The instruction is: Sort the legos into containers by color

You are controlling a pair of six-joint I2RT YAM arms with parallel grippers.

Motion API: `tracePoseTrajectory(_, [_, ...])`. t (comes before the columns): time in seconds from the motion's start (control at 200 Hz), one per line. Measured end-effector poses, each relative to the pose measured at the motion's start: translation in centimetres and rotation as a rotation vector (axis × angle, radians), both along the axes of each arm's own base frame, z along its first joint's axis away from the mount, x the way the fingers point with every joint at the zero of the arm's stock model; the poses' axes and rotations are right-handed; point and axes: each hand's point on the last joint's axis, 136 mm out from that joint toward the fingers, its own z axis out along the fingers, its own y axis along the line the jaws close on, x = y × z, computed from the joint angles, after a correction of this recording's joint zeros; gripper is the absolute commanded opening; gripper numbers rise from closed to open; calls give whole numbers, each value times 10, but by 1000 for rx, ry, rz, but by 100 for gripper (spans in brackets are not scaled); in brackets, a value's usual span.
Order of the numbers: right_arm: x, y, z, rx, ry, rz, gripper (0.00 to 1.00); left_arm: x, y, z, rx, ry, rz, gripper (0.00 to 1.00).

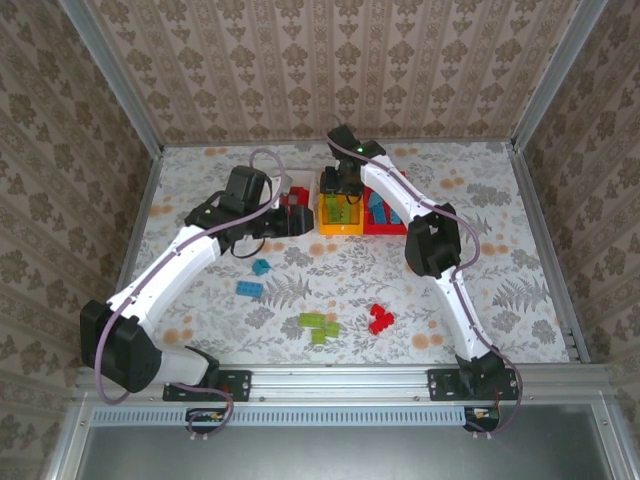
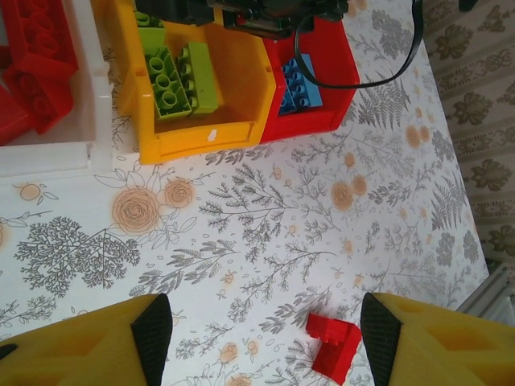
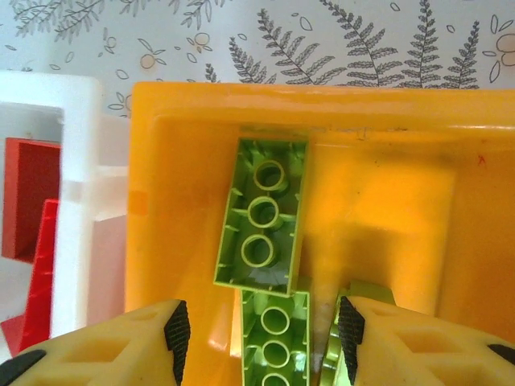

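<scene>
My right gripper (image 3: 261,334) stands open over the yellow-orange bin (image 3: 378,201), which holds lime green bricks (image 3: 264,213) lying studs down. One of them (image 3: 276,338) lies between the fingers, apart from both pads. In the top view that gripper (image 1: 343,195) hangs above the same bin (image 1: 338,222). My left gripper (image 2: 265,338) is open and empty, high over the table beside the white bin (image 1: 283,190). The white bin (image 2: 48,153) holds red bricks (image 2: 36,68). The red bin (image 2: 310,121) holds blue bricks (image 2: 298,84). A red brick (image 2: 334,344) lies on the table.
Loose on the flowered cloth are two blue bricks (image 1: 261,266) (image 1: 249,289), a green cluster (image 1: 318,325) and a red piece (image 1: 380,318). The three bins stand side by side at the back centre. Metal rails (image 1: 340,378) edge the table.
</scene>
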Motion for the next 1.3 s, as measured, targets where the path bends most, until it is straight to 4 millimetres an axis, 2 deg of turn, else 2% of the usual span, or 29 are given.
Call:
tracePoseTrajectory(0.075, [-7, -1, 16, -16, -24, 8, 54, -4, -5, -4, 14, -5, -39, 68])
tracePoseTrajectory(0.175, [-30, -7, 49, -34, -77, 22, 54, -16, -22, -13, 46, -10, -135, 69])
tracePoseTrajectory(0.285, [-75, -27, 88, -28, -159, 18, 55, -42, -50, -33, 100, -3, -290, 70])
tracePoseTrajectory(0.4, [-128, -63, 122, 4, -266, -15, 57, -80, -75, -56, 164, 10, -456, 72])
tracePoseTrajectory(0.55, [-184, -104, 133, 38, -343, -72, 61, -125, -100, -83, 227, 36, -625, 73])
tracePoseTrajectory(0.675, [-219, -129, 135, 49, -373, -99, 62, -146, -115, -107, 297, 73, -712, 73])
tracePoseTrajectory(0.79, [-239, -145, 145, 54, -413, -115, 62, -167, -123, -122, 360, 69, -796, 73])
tracePoseTrajectory(0.91, [-252, -158, 158, 65, -465, -137, 63, -197, -131, -126, 405, 35, -906, 73])
tracePoseTrajectory(0.985, [-258, -163, 166, 73, -488, -146, 64, -208, -140, -130, 427, 16, -952, 73])
tracePoseTrajectory(1.19, [-278, -173, 196, 148, -584, -153, 69, -196, -150, -167, 540, 22, -944, 71])
tracePoseTrajectory(1.3, [-292, -181, 214, 198, -642, -164, 70, -192, -154, -178, 583, 28, -943, 69])
